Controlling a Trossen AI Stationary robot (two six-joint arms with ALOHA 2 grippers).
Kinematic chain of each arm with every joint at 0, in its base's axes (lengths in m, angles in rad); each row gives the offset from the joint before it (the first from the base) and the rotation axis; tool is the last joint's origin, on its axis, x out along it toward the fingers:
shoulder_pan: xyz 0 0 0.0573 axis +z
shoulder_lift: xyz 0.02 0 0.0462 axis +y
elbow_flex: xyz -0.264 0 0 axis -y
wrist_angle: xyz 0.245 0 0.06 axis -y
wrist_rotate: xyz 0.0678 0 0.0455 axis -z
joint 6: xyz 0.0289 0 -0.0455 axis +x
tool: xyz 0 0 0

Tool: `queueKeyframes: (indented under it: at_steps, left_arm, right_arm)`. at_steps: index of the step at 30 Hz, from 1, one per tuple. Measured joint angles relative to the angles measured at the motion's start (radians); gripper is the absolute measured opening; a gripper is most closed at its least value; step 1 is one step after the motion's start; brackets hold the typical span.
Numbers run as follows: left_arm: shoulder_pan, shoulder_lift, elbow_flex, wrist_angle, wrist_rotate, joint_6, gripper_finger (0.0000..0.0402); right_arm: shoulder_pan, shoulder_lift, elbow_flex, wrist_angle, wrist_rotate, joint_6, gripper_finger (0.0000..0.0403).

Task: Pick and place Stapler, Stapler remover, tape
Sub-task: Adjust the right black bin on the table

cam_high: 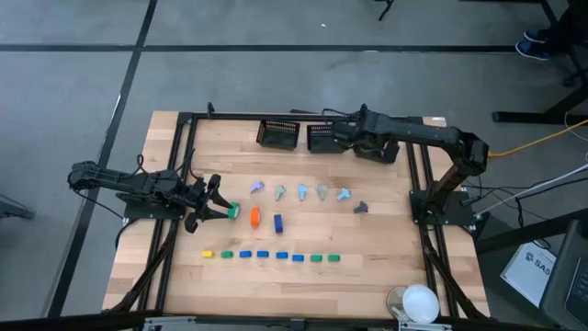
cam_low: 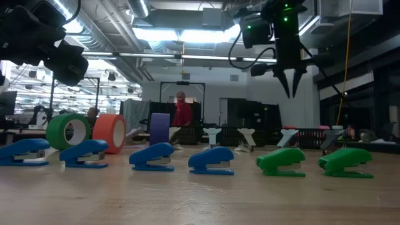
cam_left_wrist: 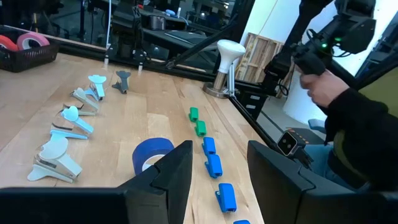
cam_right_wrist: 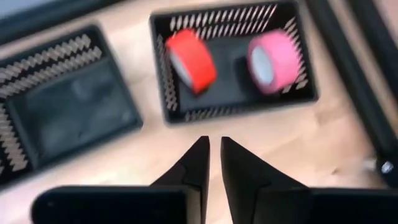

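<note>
1. The right gripper [cam_right_wrist: 213, 144] hangs above the table's far edge, its two dark fingers drawn almost together on nothing. Just beyond their tips sits the black slotted plastic basket [cam_right_wrist: 230, 112] holding a red tape roll [cam_right_wrist: 191, 59] and a pink tape roll [cam_right_wrist: 273, 59]. That suggests rolls are sorted here, while the neighbouring black basket [cam_right_wrist: 68, 118] is bare for another kind.
2. The left gripper [cam_high: 222, 210] is partly open over the green tape roll [cam_high: 232, 212], probably lined up to straddle it. The low view suggests it is raised clear, though I cannot be sure.
3. Beside that stand the orange tape roll [cam_high: 254, 218] and the blue tape roll [cam_high: 277, 222], upright on edge.
4. The pastel claw-shaped staple removers [cam_high: 302, 191] lie in a row farther back. The small yellow, blue and green staplers [cam_high: 263, 255] line the near side, well apart for clean grasps.
</note>
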Motion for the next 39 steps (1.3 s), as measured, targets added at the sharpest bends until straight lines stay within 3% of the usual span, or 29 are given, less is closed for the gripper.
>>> queueKeyframes:
  at_steps: [12, 20, 23, 39]
  left_arm:
    - [0.0, 0.0, 0.0, 0.0, 0.0, 0.0, 0.015]
    - [0.0, 0.0, 0.0, 0.0, 0.0, 0.0, 0.015]
    - [0.0, 0.0, 0.0, 0.0, 0.0, 0.0, 0.015]
    - [0.0, 0.0, 0.0, 0.0, 0.0, 0.0, 0.015]
  right_arm:
    - [0.118, 0.0, 0.076, 0.049, -0.113, -0.007, 0.0012]
    - [0.166, 0.002, 0.082, 0.0, 0.037, 0.052, 0.0012]
    - [0.147, 0.018, 0.082, -0.056, 0.058, 0.125, 0.0012]
    - [-0.043, 0.212, 0.061, -0.039, 0.016, 0.124, 0.0012]
